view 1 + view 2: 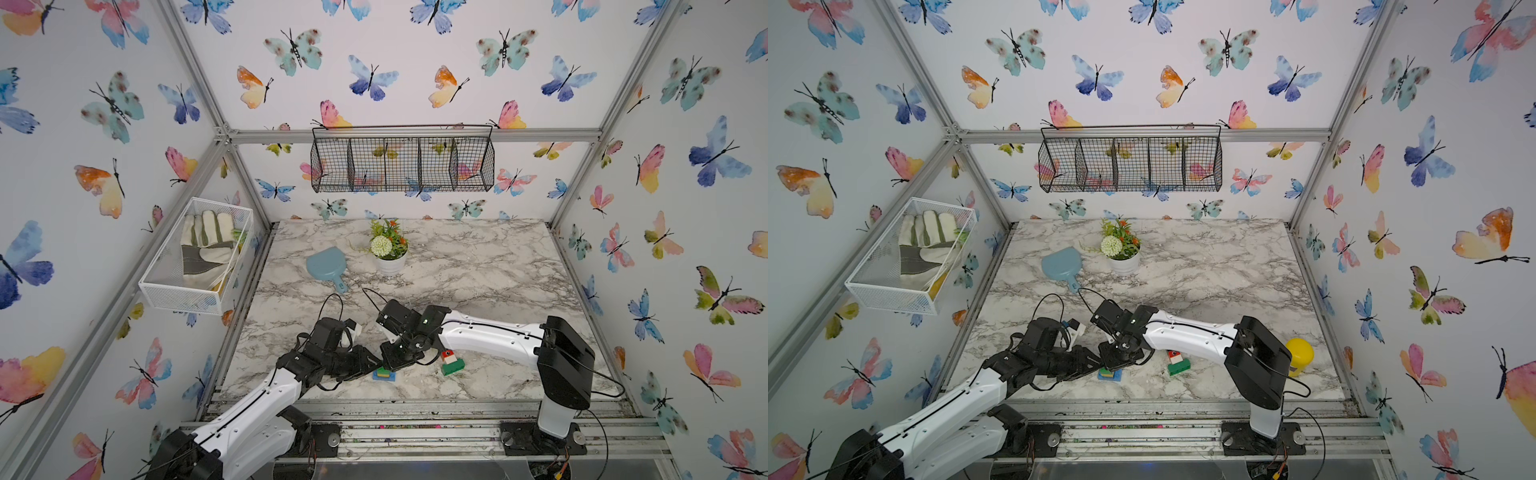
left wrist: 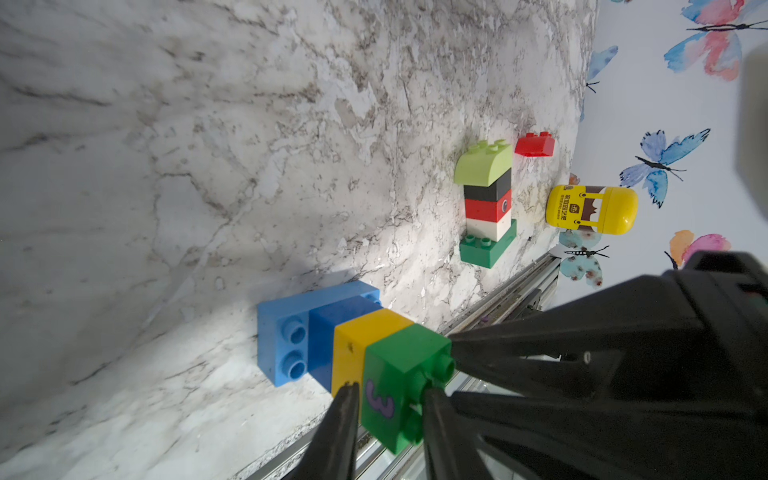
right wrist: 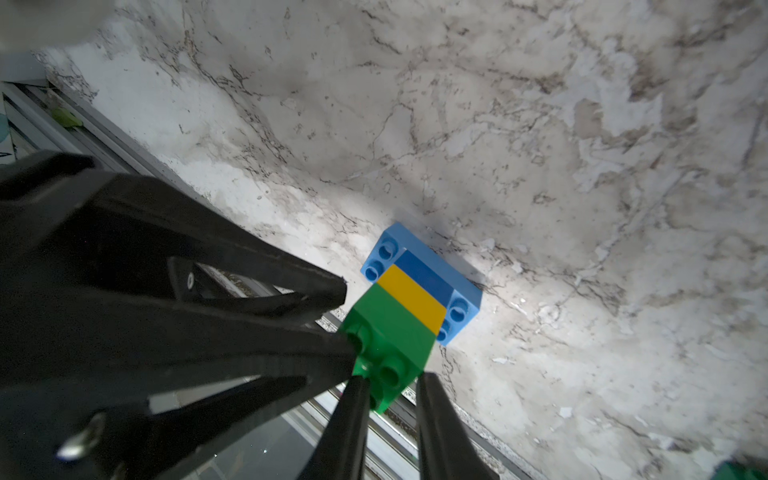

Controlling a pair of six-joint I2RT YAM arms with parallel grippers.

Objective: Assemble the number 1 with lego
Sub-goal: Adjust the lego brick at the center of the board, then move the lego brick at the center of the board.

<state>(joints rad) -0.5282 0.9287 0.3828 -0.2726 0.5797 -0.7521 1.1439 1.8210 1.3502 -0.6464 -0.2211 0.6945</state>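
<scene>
- The green square plastic brick [image 2: 399, 365], topmost above the long light-blue plastic brick [image 2: 278, 328], is clamped by the left gripper [image 2: 390, 390]; the right gripper [image 3: 392, 378] straddles it, grip unclear.
- Pressure is best kept square to that light-blue brick.

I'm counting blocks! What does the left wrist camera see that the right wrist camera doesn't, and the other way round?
Only the left wrist view: another tower of lime, black, red, white and green bricks, a loose red brick, a yellow jar, and a purple 3 on the green brick. Only the right wrist view: a small lime bit in the metal rail. Both: the blue, yellow and green stack, with the left hand and right hand closed on its green brick.
</scene>
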